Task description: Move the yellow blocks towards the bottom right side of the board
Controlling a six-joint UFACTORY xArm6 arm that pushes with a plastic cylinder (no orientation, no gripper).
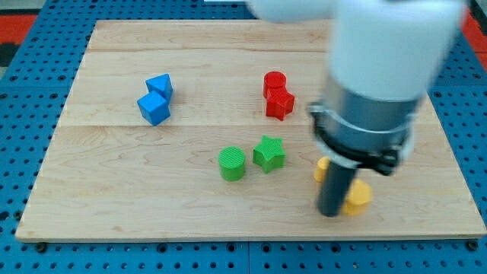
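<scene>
A wooden counter sits on blue pegboard. My tip, a bare rod that grips nothing, stands upright at the left side of the front yellow block, with the other yellow block behind it. The green star is near, at the view's left.

table | my tip touching yellow block on its left | second yellow block behind rod | green cylinder, green star to view's left

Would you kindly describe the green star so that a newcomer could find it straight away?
Start from the wooden board and look just below its middle, where two green blocks sit side by side. The green star is the one toward the view's right, below the red blocks. Its pointed outline sets it apart from the round green cylinder beside it.
</scene>
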